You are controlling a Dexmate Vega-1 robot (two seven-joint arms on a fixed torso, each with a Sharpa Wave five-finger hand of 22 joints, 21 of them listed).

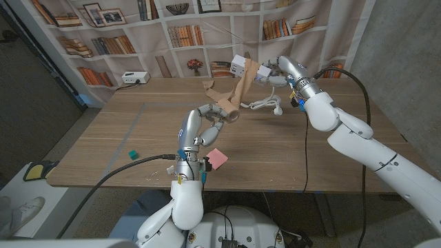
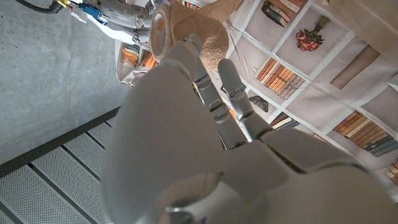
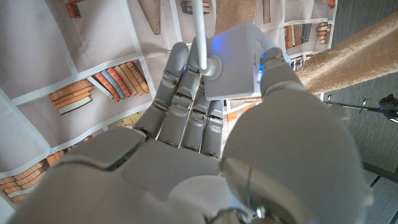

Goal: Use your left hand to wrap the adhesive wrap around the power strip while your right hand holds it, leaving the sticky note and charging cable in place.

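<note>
My right hand [image 1: 274, 70] holds the white power strip [image 1: 240, 67] up above the table's far side. In the right wrist view the fingers [image 3: 186, 106] grip the power strip [image 3: 239, 59], and its white cord [image 3: 199, 28] runs out of it. A tan strip of adhesive wrap [image 1: 238, 89] stretches from the strip down to the roll [image 1: 228, 111], which my left hand [image 1: 205, 125] grips above mid-table. The left wrist view shows the roll [image 2: 163, 31] at the fingertips. A pink sticky note [image 1: 217, 158] lies near the front edge. A white charging cable [image 1: 265, 105] lies under the power strip.
A small teal block [image 1: 133, 153] lies at the front left of the wooden table [image 1: 124, 131]. A white device [image 1: 134, 78] stands at the back left edge. A bookshelf backdrop [image 1: 179, 34] hangs behind the table.
</note>
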